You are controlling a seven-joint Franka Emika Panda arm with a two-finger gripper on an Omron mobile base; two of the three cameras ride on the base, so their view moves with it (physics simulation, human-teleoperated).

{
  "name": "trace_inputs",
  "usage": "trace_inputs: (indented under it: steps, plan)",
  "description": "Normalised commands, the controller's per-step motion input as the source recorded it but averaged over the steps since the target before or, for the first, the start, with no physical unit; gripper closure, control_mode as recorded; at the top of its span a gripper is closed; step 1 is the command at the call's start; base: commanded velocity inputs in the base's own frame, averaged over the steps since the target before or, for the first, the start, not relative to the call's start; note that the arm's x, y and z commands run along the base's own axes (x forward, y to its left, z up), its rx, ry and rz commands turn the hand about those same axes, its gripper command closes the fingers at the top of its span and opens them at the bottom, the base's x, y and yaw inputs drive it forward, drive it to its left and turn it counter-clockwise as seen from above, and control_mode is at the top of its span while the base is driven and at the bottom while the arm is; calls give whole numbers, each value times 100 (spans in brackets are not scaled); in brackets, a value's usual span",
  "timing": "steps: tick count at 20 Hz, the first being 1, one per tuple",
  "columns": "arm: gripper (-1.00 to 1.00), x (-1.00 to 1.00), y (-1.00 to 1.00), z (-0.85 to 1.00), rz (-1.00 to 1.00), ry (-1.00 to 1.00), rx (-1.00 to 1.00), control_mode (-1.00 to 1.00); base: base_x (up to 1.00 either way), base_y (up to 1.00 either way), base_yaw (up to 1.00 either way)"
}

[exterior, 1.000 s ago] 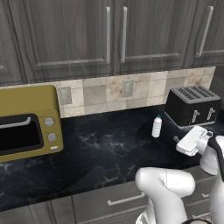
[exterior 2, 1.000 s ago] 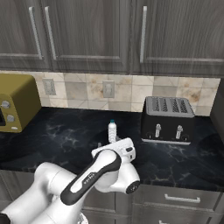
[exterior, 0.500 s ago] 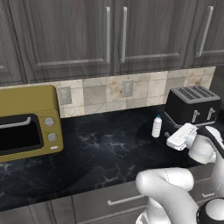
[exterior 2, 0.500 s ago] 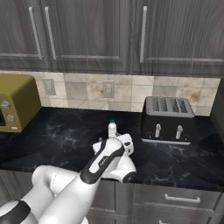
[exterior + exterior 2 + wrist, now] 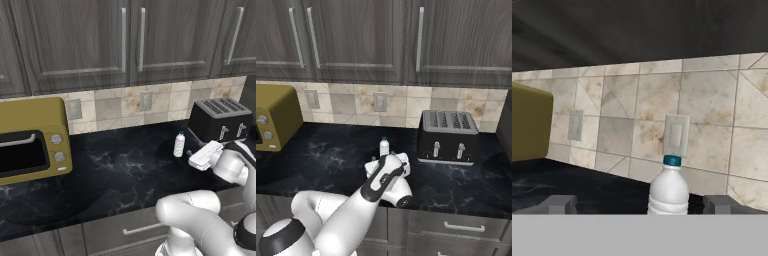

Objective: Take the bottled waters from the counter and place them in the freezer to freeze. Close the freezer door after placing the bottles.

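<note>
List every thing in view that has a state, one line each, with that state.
Water bottle: upright on the counter, cap on, not held.
Gripper: open, fingers on either side of the bottle, not touching it.
Toaster oven: door shut.
Toaster: levers up, slots empty.
Upper cabinets: doors shut.
Drawers: shut.

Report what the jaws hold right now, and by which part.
Nothing is held. The gripper stands open on the near side of the bottled water, which stands upright on the counter, untouched.
</note>
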Motion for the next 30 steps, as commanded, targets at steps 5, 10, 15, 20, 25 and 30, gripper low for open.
trace_inputs:
  steps: [5,10,15,20,25,30]
  plan:
    - [-100,10,0,-14,-10,1,0,-100,0,0,0]
    - [-100,10,0,-14,-15,6,0,-100,0,0,0]
    - [-100,16,0,-9,-14,11,0,-100,0,0,0]
    - [-100,18,0,-6,-10,8,0,-100,0,0,0]
    - [-100,1,13,0,0,0,0,-100,0,0,0]
    - [-100,0,17,0,0,0,0,-100,0,0,0]
